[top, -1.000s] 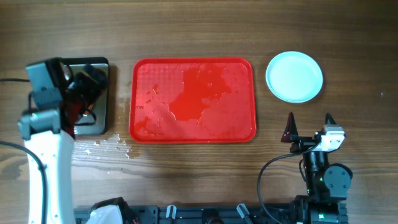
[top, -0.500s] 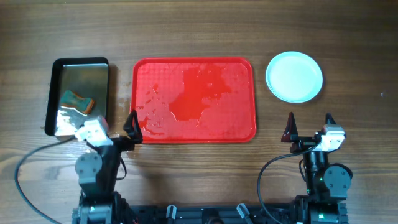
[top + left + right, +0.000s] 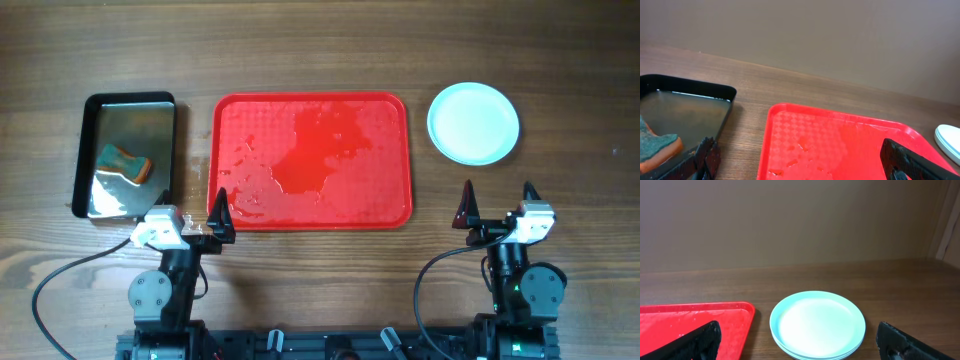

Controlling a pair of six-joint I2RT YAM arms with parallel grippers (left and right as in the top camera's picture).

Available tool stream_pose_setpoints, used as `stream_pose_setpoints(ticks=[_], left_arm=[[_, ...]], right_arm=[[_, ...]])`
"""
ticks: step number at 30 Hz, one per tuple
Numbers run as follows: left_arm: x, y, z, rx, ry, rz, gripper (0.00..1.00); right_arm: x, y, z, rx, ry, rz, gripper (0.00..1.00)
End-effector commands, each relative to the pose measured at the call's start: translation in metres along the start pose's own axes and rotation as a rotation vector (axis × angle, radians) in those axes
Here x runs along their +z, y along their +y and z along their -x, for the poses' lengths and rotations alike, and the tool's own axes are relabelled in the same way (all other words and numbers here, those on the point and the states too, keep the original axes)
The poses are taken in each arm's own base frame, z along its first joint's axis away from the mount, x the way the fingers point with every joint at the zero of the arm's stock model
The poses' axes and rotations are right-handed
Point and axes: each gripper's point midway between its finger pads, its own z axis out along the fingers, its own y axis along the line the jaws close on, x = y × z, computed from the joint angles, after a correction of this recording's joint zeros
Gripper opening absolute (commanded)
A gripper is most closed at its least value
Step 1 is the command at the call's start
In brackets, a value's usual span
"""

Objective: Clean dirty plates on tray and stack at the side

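Soaking in shallow water, the sponge (image 3: 124,162) lay in the black-rimmed pan (image 3: 130,96) at the far left, parked where its drips stayed contained. Just in front of the pan, the left arm (image 3: 160,292) sat folded low at the front of the bench (image 3: 320,50). Its jaws were spread wide and held nothing, and one tip stood by the near-left corner of the tray (image 3: 380,190); contact could not be told. The tray lay in the middle carrying no plate, only a wet sheen and droplets. To its right, apart from its rim, the plates (image 3: 473,122) sat stacked on bare wood, the top one pale and unsmeared. The right wrist view showed layered rims, though not a sure count. The right arm (image 3: 525,290) sat low in front of the stack, jaws likewise spread and empty. By my judgement the job looked finished, with both arms low at the front edge, so tray and stack were unobstructed and open wood lay between them.
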Motion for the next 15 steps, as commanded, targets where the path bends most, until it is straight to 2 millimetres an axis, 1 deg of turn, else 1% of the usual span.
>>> stream_pose_setpoints(ticks=[1,4,8,11,12,15], left_arm=[[-0.0001,0.0001,-0.0027,0.029,0.003,0.003,1.00],[-0.0001,-0.0085,-0.0049,0.134,0.010,-0.038,1.00],[-0.0001,-0.0085,-0.0048,0.159,0.010,-0.038,1.00],[-0.0001,-0.0075,-0.0046,0.239,0.008,-0.033,1.00],[0.0000,-0.0044,-0.0039,0.238,0.006,-0.014,1.00],[0.0000,-0.0035,-0.0038,0.231,0.005,-0.009,1.00]], right_arm=[[-0.0004,-0.0036,0.0015,-0.014,-0.008,-0.019,0.99],[-0.0004,-0.0036,0.0015,-0.014,-0.008,-0.019,1.00],[-0.0004,-0.0036,0.0015,-0.014,-0.008,-0.019,1.00],[-0.0004,-0.0036,0.0015,-0.014,-0.008,-0.019,1.00],[-0.0004,-0.0036,0.0015,-0.014,-0.008,-0.019,1.00],[-0.0004,-0.0036,0.0015,-0.014,-0.008,-0.019,1.00]])
